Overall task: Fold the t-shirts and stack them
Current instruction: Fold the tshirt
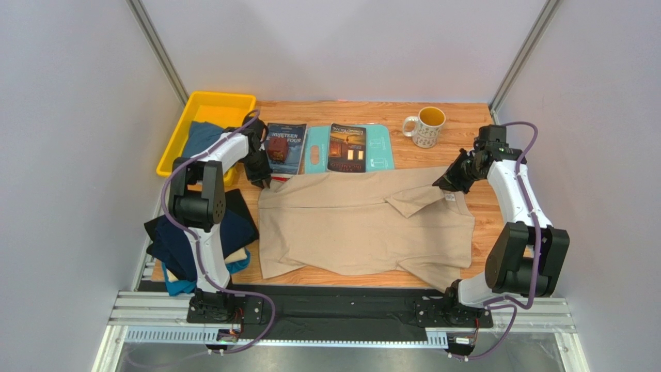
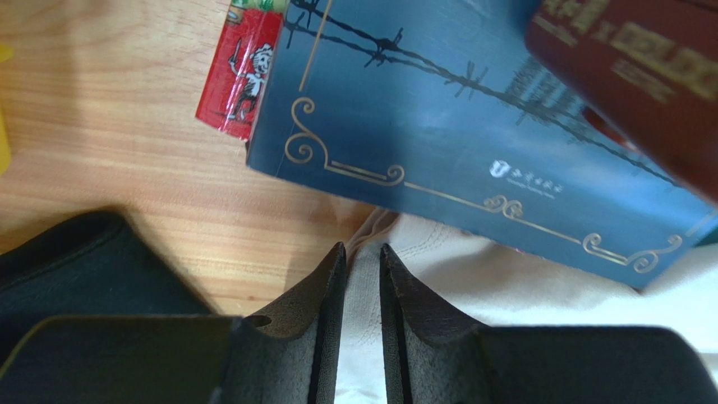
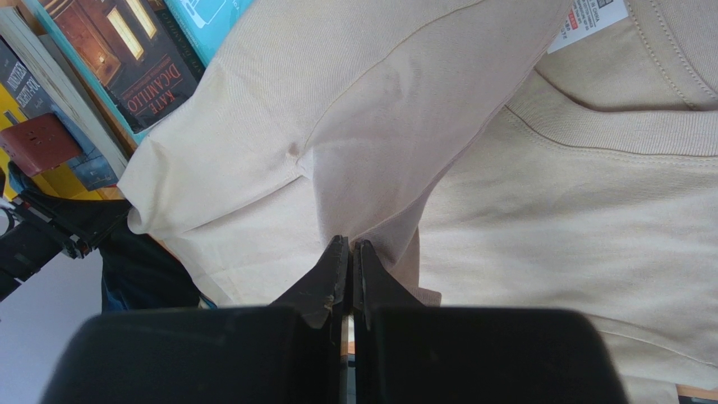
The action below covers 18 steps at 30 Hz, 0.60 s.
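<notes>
A yellow tray (image 1: 221,96) beyond the beige t-shirt (image 1: 349,225) holds a dusty-blue t-shirt (image 1: 203,138), half hidden by the left arm (image 1: 203,174). The beige t-shirt lies spread out, with dark t-shirts (image 1: 190,242) piled at its left. The left gripper (image 2: 362,248) is about to pinch its far-left corner. The right gripper (image 3: 350,244) is clamped on a fold by its collar.

Both arms reach forward, left end effector (image 2: 362,252) partly open and right end effector (image 3: 350,246) pinched closed.
</notes>
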{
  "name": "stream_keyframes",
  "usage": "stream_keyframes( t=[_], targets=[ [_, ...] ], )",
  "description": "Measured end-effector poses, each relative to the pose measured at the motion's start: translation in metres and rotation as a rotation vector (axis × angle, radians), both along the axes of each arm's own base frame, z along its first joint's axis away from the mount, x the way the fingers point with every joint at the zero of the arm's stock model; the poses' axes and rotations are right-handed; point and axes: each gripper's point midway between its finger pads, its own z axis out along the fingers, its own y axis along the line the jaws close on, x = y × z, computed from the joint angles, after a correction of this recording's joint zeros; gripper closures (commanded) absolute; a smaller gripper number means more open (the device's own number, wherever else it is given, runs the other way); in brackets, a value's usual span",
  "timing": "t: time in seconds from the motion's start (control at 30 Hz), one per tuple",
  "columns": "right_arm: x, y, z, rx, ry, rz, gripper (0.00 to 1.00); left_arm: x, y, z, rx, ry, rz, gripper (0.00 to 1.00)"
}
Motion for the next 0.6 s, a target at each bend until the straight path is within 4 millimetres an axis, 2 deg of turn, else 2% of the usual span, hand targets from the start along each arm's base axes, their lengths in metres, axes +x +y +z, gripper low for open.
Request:
stream_keyframes(
  t=[0.13,0.17,0.23,0.27,0.6],
  targets=[
    [-0.0002,-0.0002,-0.0003,-0.002,0.0,0.002,1.0,0.0,-0.0004,-0.0068,-0.001,0.012,-0.002,0.73],
    [-0.0001,-0.0002,-0.0001,-0.002,0.0,0.002,1.0,0.0003,-0.0006,-0.0075,-0.001,0.012,-0.003,0.76],
    [-0.0001,-0.0001,-0.0001,-0.002,0.0,0.002,1.0,0.0007,-0.001,-0.0083,-0.003,0.012,-0.005,0.84],
    [-0.0003,-0.0001,-0.0003,-0.002,0.0,0.003,1.0,0.0011,-0.0013,-0.0087,-0.005,0.011,-0.008,1.0],
    [-0.0004,-0.0003,-0.0004,-0.003,0.001,0.002,1.0,0.0017,-0.002,-0.0096,-0.009,0.003,-0.019,1.0]
  ],
)
